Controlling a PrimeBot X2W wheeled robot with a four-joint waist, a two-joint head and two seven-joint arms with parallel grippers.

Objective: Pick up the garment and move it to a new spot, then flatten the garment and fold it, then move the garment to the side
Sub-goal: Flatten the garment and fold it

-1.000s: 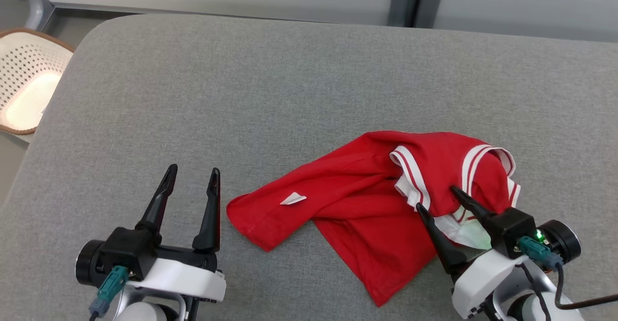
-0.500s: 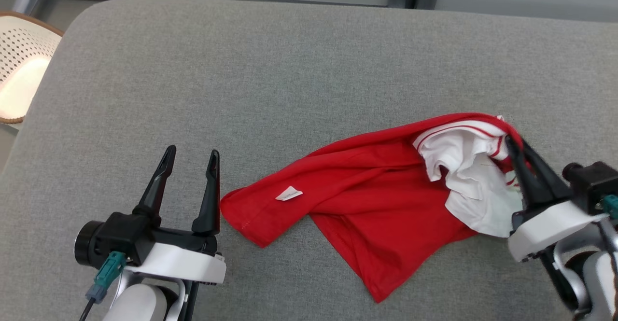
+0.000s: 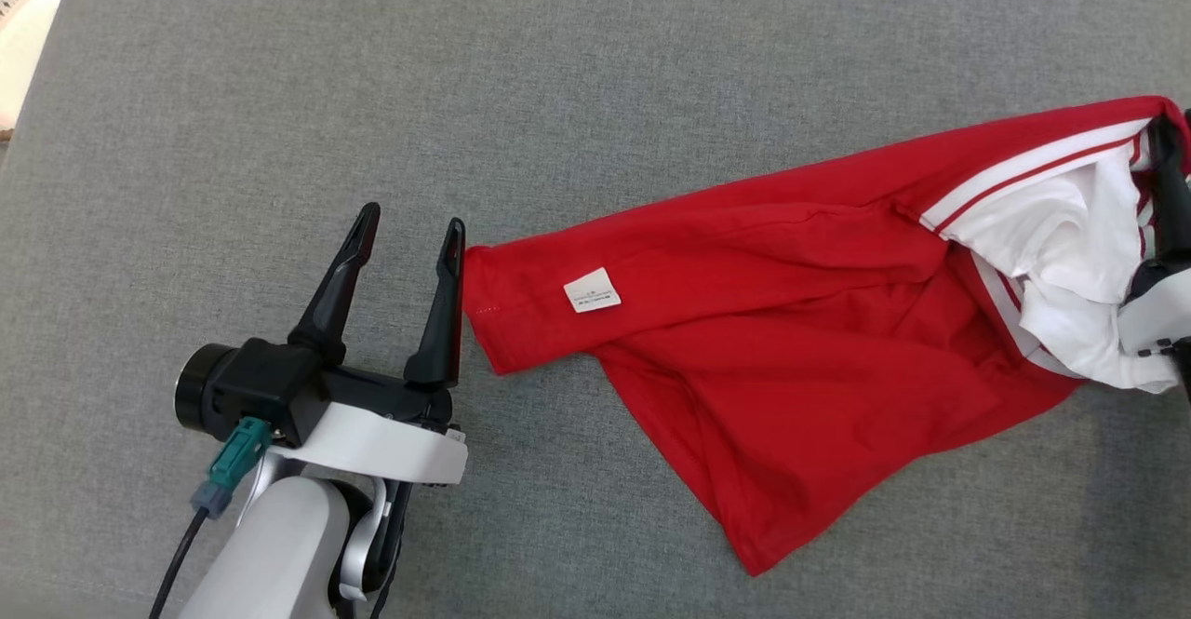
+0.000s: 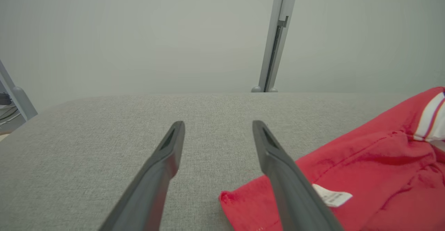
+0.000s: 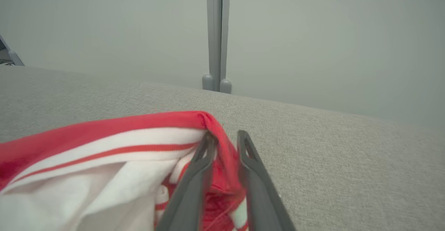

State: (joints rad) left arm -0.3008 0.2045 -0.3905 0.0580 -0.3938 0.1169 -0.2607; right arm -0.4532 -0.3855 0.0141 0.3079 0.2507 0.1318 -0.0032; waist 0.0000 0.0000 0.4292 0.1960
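Not much else around here: a cream perforated basket (image 3: 23,33) peeks in past the far-left corner, and a grey metal post (image 4: 276,36) stands against the pale wall behind. The red garment with white striped trim (image 3: 791,321) lies stretched across the grey fabric-covered counter (image 3: 558,88), small white label (image 3: 592,289) facing up. The right tool (image 5: 226,135) is half open and opening at the striped end, with the cloth bunched around its fingers. The left tool (image 3: 413,219) is spread wide, gripping nothing, with its inner finger just beside the hem.
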